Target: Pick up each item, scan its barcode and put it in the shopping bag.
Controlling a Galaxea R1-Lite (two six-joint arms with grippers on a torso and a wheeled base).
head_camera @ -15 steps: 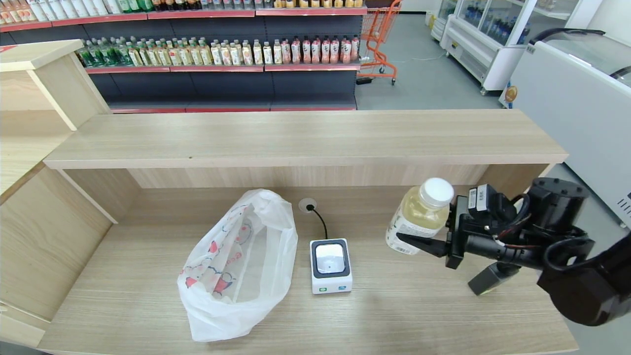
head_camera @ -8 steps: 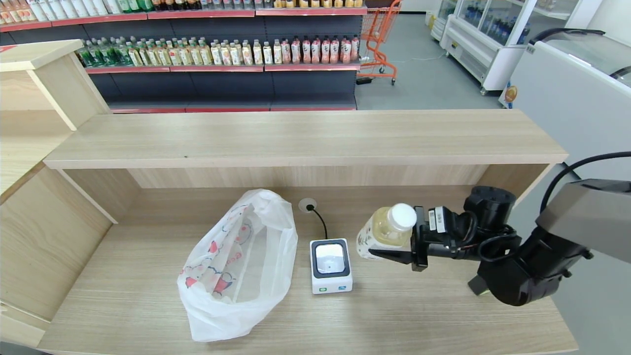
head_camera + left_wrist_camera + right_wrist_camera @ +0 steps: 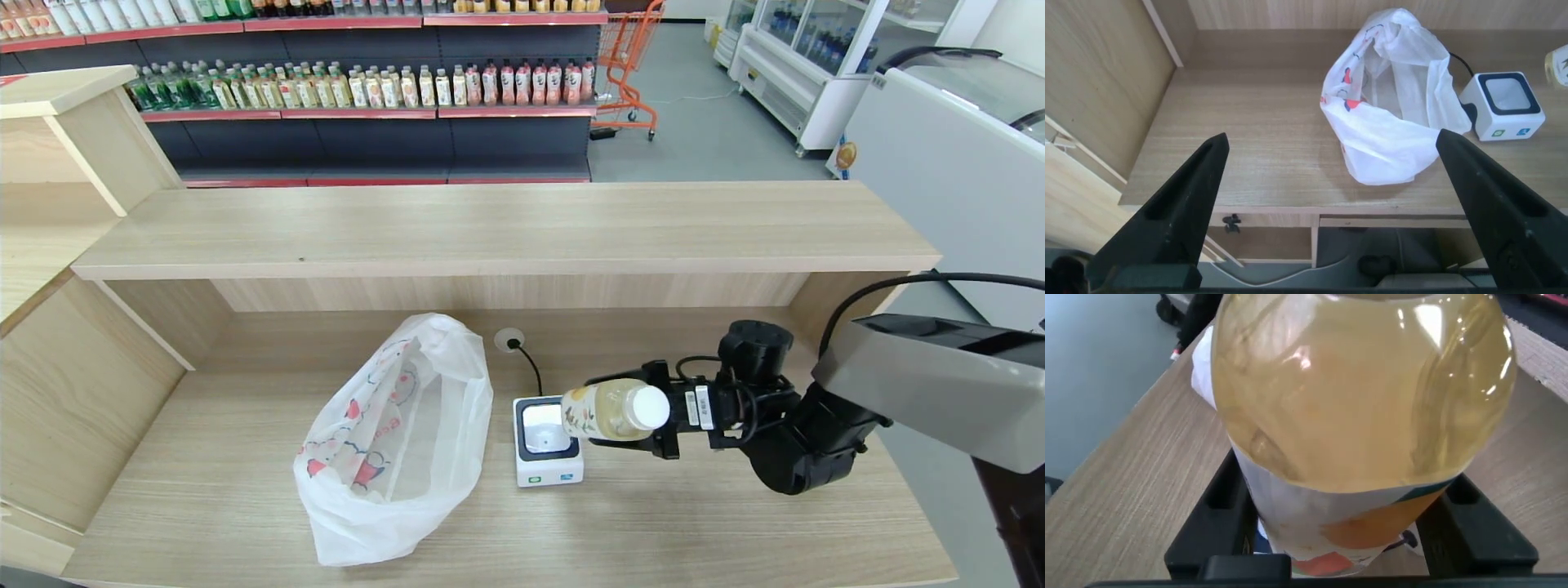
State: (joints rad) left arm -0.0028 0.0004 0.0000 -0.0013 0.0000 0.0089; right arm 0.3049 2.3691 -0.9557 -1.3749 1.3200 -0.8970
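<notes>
My right gripper is shut on a bottle of pale yellow drink with a white cap. It holds the bottle lying sideways just above the counter, with the bottle's base over the right edge of the white barcode scanner. In the right wrist view the bottle sits between the two black fingers. The white shopping bag with red print lies open left of the scanner. My left gripper hangs open high over the counter's near edge, with the bag and scanner below it.
The wooden counter has a raised shelf along its back and a side wall on the left. The scanner's black cable runs back to a grommet. Drink shelves and freezers stand beyond.
My right arm has carried the bottle left and down from the counter's right side to the scanner, tipping it from upright to sideways. Bag and scanner have not moved.
</notes>
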